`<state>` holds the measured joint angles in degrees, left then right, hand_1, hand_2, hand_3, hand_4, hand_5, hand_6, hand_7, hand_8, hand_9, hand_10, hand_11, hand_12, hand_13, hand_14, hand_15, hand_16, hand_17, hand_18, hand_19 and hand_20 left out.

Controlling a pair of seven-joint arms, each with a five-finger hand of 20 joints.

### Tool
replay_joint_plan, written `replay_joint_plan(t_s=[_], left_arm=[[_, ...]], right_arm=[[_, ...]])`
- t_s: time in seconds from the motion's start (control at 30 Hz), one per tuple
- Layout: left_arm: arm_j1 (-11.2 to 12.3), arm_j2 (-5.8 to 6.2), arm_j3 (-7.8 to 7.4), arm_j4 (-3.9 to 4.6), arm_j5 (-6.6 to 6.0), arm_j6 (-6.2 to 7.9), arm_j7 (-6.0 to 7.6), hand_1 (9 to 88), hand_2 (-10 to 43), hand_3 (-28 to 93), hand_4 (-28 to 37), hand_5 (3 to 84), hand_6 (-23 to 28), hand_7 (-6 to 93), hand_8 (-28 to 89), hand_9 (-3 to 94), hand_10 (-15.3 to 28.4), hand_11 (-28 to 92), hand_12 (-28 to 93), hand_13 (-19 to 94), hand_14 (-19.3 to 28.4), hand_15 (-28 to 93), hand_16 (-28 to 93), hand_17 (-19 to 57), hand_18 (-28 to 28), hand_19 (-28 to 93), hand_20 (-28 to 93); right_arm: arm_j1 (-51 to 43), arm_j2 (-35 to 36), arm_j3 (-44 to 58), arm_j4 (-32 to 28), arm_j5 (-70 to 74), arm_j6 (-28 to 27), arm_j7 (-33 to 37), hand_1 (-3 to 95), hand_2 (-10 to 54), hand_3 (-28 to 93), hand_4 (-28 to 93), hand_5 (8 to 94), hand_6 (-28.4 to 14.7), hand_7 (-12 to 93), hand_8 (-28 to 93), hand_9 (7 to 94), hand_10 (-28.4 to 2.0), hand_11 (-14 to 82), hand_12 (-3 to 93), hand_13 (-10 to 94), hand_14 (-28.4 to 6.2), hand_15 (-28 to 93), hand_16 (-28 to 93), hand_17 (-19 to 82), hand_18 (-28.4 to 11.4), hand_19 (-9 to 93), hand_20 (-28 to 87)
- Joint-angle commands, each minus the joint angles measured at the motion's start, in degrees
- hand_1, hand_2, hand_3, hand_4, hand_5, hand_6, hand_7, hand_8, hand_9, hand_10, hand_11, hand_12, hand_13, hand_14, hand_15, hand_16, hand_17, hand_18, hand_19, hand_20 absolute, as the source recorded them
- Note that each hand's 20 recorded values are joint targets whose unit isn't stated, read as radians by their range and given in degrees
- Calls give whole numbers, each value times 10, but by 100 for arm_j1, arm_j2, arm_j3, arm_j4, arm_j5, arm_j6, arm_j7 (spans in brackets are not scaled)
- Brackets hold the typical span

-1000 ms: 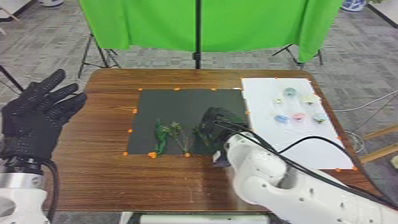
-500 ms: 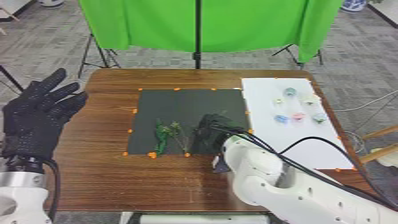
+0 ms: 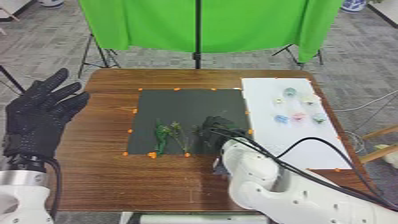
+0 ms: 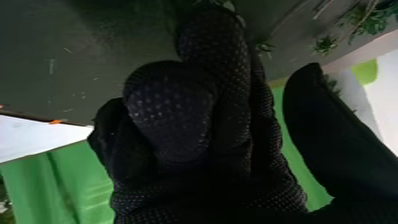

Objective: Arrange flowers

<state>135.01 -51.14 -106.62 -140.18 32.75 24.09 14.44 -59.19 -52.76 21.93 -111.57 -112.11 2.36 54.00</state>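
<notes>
- Likely laying green leafy stems (image 3: 162,137); right black-gloved hand (image 3: 217,131) has loosely open fingers.
- Next: lift clear, fetch small pink blossom (image 3: 298,117).
- Left black-gloved hand (image 3: 37,117): fingers spread.

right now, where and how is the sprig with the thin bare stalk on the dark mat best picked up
Best bet is pinching the sprig across its stalk, from above and the robot's right: leaves bunch at its far end, the bare stalk runs toward the near edge of the mat, and the greener sprig lies close on its left.
</notes>
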Motion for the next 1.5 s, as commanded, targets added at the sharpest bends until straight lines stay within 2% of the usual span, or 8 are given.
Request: replay_joint_plan(t_s=[0.03,0.17,0.53,1.07,1.23,1.27,1.4,1.5], left_arm=[[-23,6,67,67,46,-68,-98,212,97,774,-283,358,99,125,-87,306,200,272,101,242,273,518,-104,-66,238,643,67],[-24,15,62,71,44,-81,-101,212,97,774,-283,358,99,125,-87,305,199,272,101,242,273,518,-104,-66,238,643,67],[-14,29,77,68,25,-59,-61,212,97,774,-283,357,98,125,-87,305,199,273,101,242,273,517,-104,-66,237,643,66],[-23,40,99,76,21,-41,-45,213,98,773,-283,358,99,124,-87,306,199,273,101,242,273,518,-104,-66,237,643,66],[6,50,89,70,25,-34,-23,213,98,773,-283,358,99,124,-87,306,200,274,101,242,273,518,-103,-66,237,644,66],[-22,40,96,79,36,-37,-72,213,98,773,-283,358,99,124,-87,306,200,274,100,242,273,519,-103,-66,238,644,66],[-26,25,94,75,40,-42,-88,213,98,774,-283,359,99,125,-87,306,200,273,101,242,274,519,-103,-66,237,643,66],[-19,40,94,74,25,-34,-43,212,98,775,-283,358,98,125,-87,306,200,274,101,242,274,518,-104,-66,237,643,66]], right_arm=[[159,-79,-148,41,-246,237,303,198,117,868,-157,580,-5,126,-124,899,-133,369,204,846,-88,658,189,537,-213,932,451],[240,-76,-265,71,-331,340,457,200,117,860,-158,577,-6,125,-122,899,-133,369,204,850,-89,657,188,540,-215,932,452],[225,-139,-203,115,-272,-2,633,198,118,853,-158,575,-14,122,-122,902,-135,368,203,854,-90,655,187,546,-216,932,452],[411,-151,-382,191,-583,175,932,194,124,835,-154,579,-29,114,-118,916,-138,362,201,870,-89,647,184,564,-222,932,456],[397,-128,-390,150,-642,432,928,194,123,833,-154,583,-31,113,-117,917,-138,360,203,873,-88,644,184,566,-219,932,455],[368,-112,-374,132,-684,484,896,194,123,834,-154,585,-30,114,-117,918,-137,359,203,876,-87,642,183,568,-219,932,454],[375,-119,-365,88,-753,755,843,196,121,834,-154,593,-26,119,-118,922,-136,358,203,881,-85,638,185,570,-219,932,451],[435,-82,-419,61,-809,977,813,199,119,832,-156,594,-26,121,-119,922,-136,358,203,882,-84,637,187,571,-219,932,452]])
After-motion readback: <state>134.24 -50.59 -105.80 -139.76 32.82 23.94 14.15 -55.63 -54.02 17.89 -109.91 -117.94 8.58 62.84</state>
